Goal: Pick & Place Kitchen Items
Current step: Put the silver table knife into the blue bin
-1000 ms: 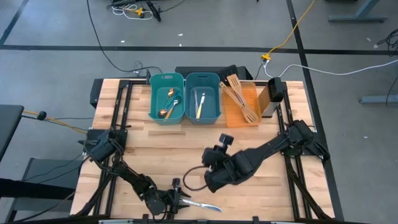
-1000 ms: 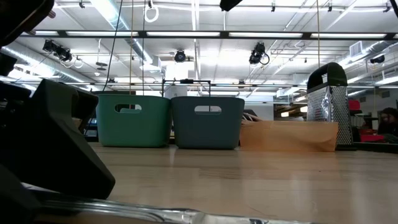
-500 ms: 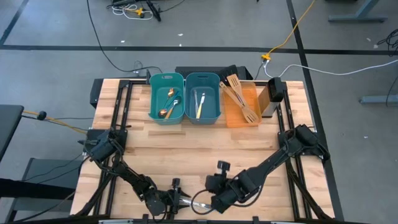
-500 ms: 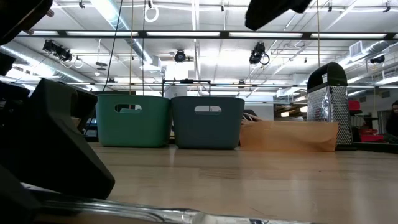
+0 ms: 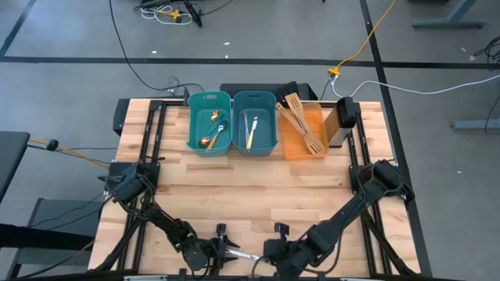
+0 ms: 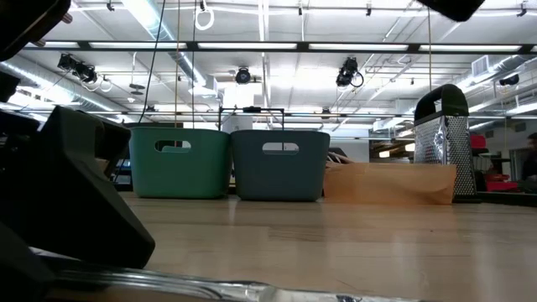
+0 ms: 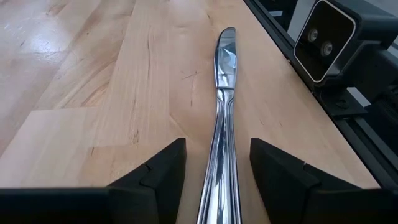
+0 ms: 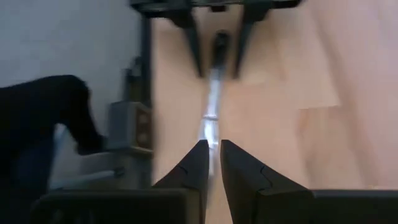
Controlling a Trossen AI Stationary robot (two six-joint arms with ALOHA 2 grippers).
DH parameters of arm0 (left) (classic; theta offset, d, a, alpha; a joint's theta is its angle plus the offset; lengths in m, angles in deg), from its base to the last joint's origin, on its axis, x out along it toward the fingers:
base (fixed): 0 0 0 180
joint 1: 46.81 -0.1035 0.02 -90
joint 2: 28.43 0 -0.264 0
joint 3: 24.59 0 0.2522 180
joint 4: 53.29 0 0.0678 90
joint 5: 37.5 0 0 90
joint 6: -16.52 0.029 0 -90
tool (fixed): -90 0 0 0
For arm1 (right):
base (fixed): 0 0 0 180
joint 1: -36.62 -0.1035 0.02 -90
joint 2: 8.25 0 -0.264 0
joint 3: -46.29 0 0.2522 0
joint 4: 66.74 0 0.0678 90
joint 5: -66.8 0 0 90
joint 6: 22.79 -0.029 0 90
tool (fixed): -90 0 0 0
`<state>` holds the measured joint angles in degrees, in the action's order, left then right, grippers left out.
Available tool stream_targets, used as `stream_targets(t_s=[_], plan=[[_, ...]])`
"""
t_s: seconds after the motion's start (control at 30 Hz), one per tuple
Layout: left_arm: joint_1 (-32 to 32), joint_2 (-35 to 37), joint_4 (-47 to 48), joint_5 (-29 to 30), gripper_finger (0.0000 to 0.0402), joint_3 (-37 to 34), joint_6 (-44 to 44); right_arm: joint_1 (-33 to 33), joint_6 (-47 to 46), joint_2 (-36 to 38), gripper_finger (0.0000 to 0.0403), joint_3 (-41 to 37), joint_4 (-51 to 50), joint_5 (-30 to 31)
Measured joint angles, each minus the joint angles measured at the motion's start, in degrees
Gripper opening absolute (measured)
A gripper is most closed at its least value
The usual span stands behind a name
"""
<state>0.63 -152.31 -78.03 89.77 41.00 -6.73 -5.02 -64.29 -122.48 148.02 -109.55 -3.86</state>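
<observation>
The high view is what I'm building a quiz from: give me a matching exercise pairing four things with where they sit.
Things:
1. silver knife
2. wooden spatulas
3. gold spoon
4. box grater

Places:
A. on the orange tray
B. near table edge, between the open left claw fingers
C. far right corner
D. in the left teal bin

Pairs: 1-B, 2-A, 3-D, 4-C

Overhead view: straight down on the whole table (image 5: 250, 195) and surrounding floor, from well above. Low view: at tabletop height by the near edge, level across the boards toward the two bins (image 6: 231, 164) and room ceiling. Left wrist view: close, low along the knife (image 7: 222, 118). Right wrist view: from the opposite end, facing the same knife (image 8: 213, 109). Shared by both wrist views: knife and near table edge.
</observation>
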Motion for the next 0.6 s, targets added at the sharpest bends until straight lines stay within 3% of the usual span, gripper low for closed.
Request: stream_targets(t_s=[0.23, 0.37, 0.6], plan=[[0.0, 0.0, 0.0, 0.0, 0.0188, 0.0, 0.0, -2.4, -3.4, 0.0, 0.0052, -2.0, 4.0, -0.8], [0.0, 0.0, 0.0, 0.0, 0.0188, 0.0, 0.0, -3.9, -5.3, 0.0, 0.0052, -2.9, 4.5, 1.9], [0.0, 0.0, 0.4, -0.6, 0.0176, 0.0, 0.3, -5.4, -6.4, 0.0, 0.0052, -7.6, 15.9, 3.4]])
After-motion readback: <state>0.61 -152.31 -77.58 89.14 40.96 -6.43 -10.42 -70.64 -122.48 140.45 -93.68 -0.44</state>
